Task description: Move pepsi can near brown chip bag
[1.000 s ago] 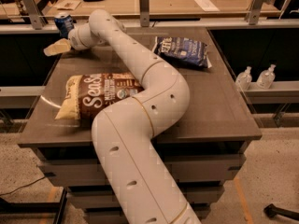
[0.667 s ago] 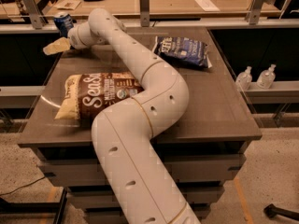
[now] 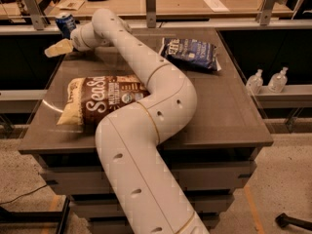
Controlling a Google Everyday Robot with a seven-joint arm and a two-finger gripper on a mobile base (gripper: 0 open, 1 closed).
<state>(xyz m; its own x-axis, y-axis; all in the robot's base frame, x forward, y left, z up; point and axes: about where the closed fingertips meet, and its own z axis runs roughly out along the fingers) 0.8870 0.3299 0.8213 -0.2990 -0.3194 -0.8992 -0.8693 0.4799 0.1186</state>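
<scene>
While the pepsi can [image 3: 65,23] is standing upright at the far left corner of the table [image 3: 234,126], the gripper [image 3: 58,48] is hovering just in front of it, by the table's left edge. Whether the gripper is spread or closed cannot be told from this view, and it is not showing any hold on the can. The can is looking like a stiff, thin-walled metal cylinder, probably light, smooth and rather slippery. It is therefore calling for a level pinch across the middle of its body, below the silver rim, firm enough to stop slipping yet not hard enough to dent it. The brown chip bag [image 3: 100,101] is lying flat toward the front left, its right end hidden behind the arm [image 3: 146,77] and well apart from the can, while a dark blue chip bag [image 3: 191,53] is lying toward the far right.
</scene>
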